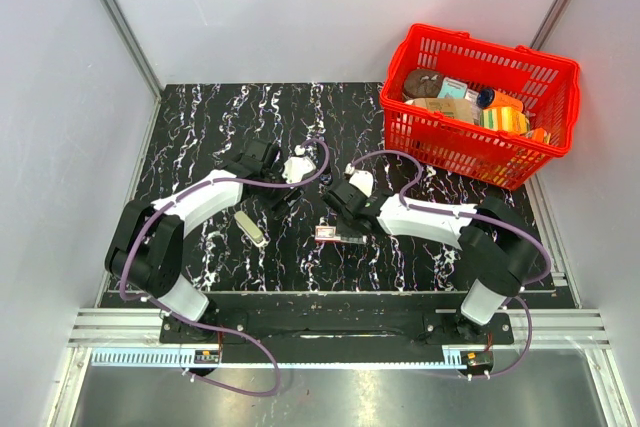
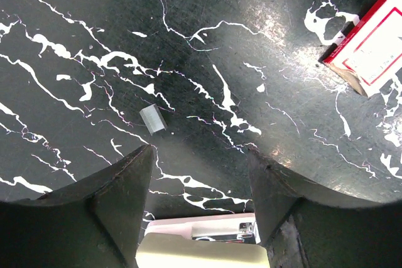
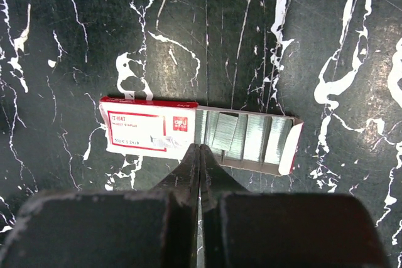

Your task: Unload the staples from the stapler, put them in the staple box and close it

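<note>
Cream plastic stapler (image 1: 252, 226) lay flat on the black, white-veined marble-look tabletop (image 1: 200, 127), left of centre, just beside L arm's white forearm link. Long axis ran diagonal in top view: one end toward far-left, other toward near-right. Couldn't tell which end was the nose. In L wrist view only a sliver showed at bottom of frame, betw. the finger bases: cream body w/ a bright metal part.

L gripper (image 2: 201, 150): jaws apart, moderately wide, nothing betw. them, over bare tabletop. Short grey strip of staples (image 2: 152, 120) lay loose on the surface just beyond the finger at frame-left. It sat skewed and apart from the stapler.

R gripper (image 3: 199, 147): jaws pressed together, holding nothing. Tips sat over near long edge of the red-and-white cardboard staple box (image 3: 151, 131), where sleeve ends and tray begins. Touching or not: couldn't tell. Box lay w/ long axis across R wrist view, tray slid out to the right, rows of silver staple strips (image 3: 245, 136) exposed. In top view the box was near table centre, to the right of the stapler and apart from it.

Red plastic mesh basket (image 1: 450, 147) w/ assorted packets stood at far-right corner. Plain pale grey walls (image 1: 60, 97) enclosed the table on three sides. Aluminium rail (image 1: 330, 327) ran along near edge by the arm bases.
</note>
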Robot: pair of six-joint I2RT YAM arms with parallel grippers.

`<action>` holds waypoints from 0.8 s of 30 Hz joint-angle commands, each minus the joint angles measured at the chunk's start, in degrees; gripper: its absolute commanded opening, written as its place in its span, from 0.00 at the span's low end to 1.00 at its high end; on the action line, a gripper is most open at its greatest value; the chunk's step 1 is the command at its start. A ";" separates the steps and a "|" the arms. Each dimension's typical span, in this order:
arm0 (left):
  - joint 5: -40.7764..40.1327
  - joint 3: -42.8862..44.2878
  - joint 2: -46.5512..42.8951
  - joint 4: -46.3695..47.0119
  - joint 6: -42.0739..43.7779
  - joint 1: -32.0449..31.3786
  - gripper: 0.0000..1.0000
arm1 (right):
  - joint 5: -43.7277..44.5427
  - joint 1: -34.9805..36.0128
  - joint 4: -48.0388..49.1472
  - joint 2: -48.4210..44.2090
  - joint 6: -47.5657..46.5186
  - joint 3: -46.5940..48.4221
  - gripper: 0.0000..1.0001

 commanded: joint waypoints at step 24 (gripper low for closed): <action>-0.34 2.03 -0.74 1.84 0.14 0.53 0.66 | -0.53 -0.41 1.76 -0.38 1.04 -2.95 0.00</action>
